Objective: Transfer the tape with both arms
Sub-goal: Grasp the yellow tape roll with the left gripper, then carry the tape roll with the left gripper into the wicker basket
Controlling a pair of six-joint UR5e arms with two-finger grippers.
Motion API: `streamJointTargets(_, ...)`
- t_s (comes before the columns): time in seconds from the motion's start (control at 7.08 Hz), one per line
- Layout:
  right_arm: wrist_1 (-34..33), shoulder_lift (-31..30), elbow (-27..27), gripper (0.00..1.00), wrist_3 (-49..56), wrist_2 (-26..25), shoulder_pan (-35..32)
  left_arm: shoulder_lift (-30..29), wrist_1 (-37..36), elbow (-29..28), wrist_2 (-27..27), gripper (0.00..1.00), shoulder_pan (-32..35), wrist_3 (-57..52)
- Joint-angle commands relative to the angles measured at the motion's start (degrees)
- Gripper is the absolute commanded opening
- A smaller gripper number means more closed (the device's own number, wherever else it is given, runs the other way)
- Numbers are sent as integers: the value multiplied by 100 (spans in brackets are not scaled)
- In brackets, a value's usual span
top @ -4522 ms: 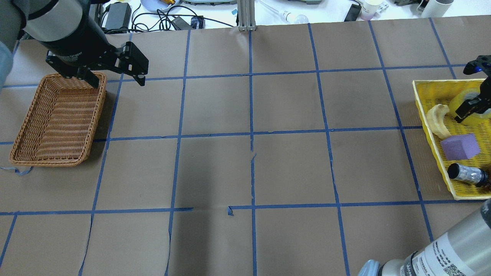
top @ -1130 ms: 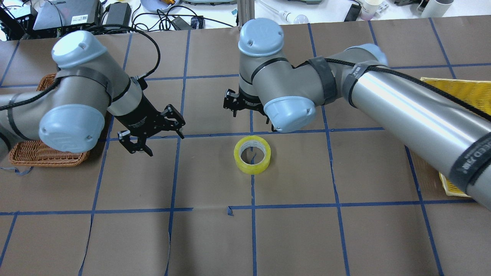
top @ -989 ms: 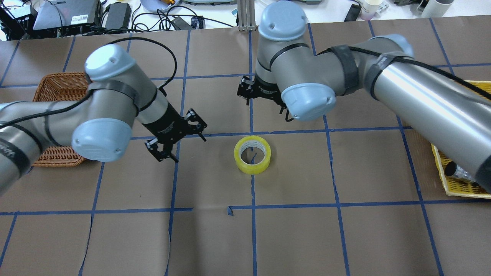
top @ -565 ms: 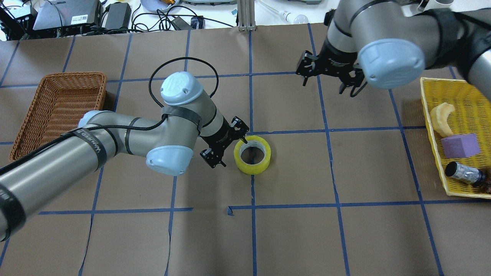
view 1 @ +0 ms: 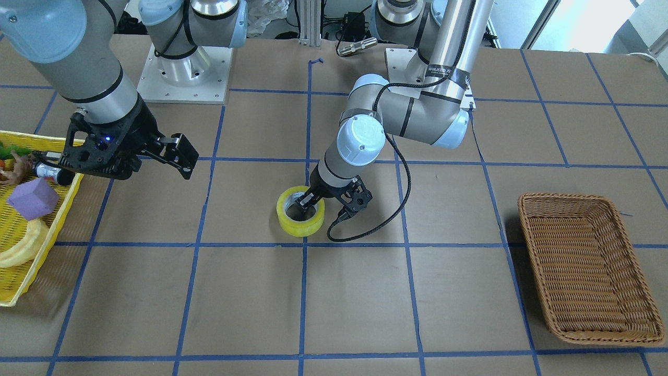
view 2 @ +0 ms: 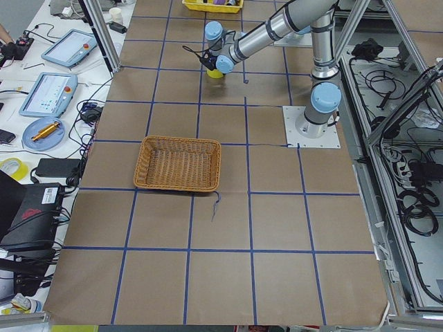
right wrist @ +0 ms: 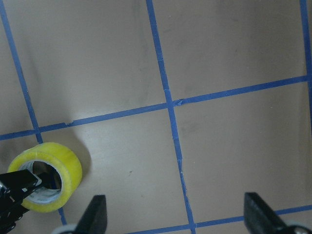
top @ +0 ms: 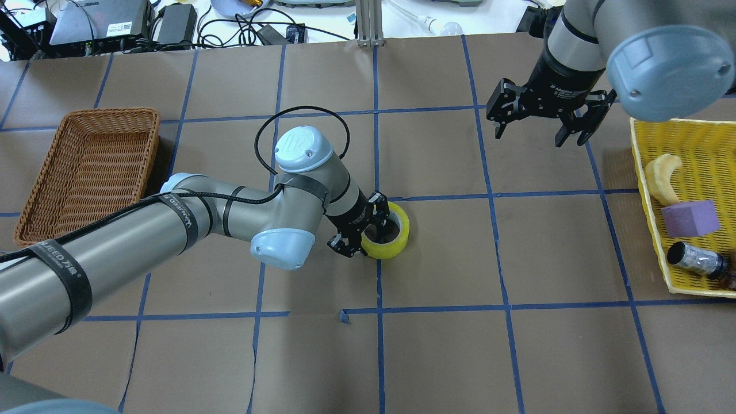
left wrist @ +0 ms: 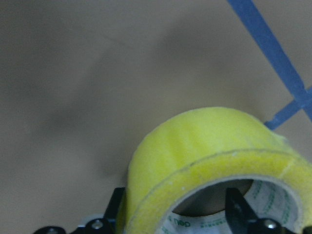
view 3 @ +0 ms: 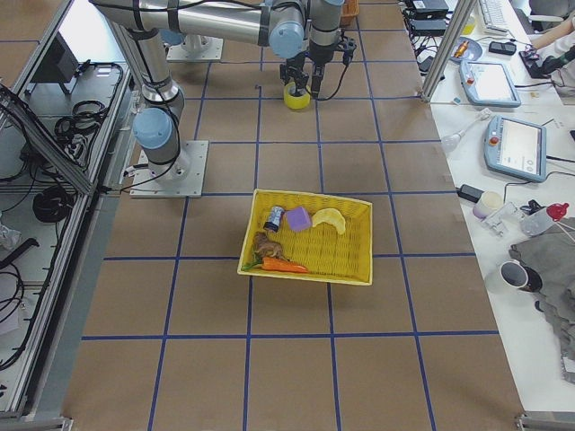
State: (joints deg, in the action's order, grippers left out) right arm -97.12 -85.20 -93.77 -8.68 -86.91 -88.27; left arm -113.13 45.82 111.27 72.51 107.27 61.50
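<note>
Tape, the thick roll of glossy yellow tape w/ white inner core [top: 386, 251], lies flat on the counter near its middle, and my left gripper [top: 362, 229] is down on it. One finger is inside the core and the other is outside the wall, so I straddle one side of the ring. The jaws are part-open. In the wrist view the inner finger stands just clear of the core, so I have no pinch yet and hold nothing.

Handling, as I judge it: light and stiff, and the ring won't crush. The outer face is slick, so the paper core should give the better bite. I'd grip through the wall, fingers deep, else the roll may pivot or swing on a one-sided hold.

My right gripper [top: 537, 138] hovers well apart w/ its jaws spread wide and is empty, near the yellow mesh tray [top: 704, 144].

The counter [top: 437, 259] is brown paper w/ a blue tape grid, flat and matte. The brown wicker basket [top: 86, 172] sits on my left side, well apart from the roll, w/ open counter between them.
</note>
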Motion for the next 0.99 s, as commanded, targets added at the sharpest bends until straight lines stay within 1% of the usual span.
streamJointTargets(0.0, 88, -6, -10, 100, 68, -62, 55, 176, 772, -550, 705, 0, -213, -1508)
streamJointTargets(0.14, 88, -23, -10, 100, 129, -37, 65, 290, 1562, -901, 964, 0, -685, -2945)
streamJointTargets(0.28, 97, -49, -36, 100, 103, 242, 30, 483, 2457, -1262, 966, 0, -1342, -4151)
streamJointTargets(0.42, 97, -76, -1, 100, 138, 271, 56, 624, 3180, -1596, 1106, 0, -1984, -5329)
streamJointTargets(0.57, 105, -59, -10, 100, 295, 193, 82, 660, 3396, -1904, 1751, 0, -2721, -6994)
streamJointTargets(0.71, 97, -50, -18, 100, 305, 175, 100, 504, 3355, -2255, 2184, 0, -3355, -8786)
streamJointTargets(0.85, 79, -93, 68, 100, 305, 114, 74, 389, 3171, -2398, 2371, 0, -3779, -10014)
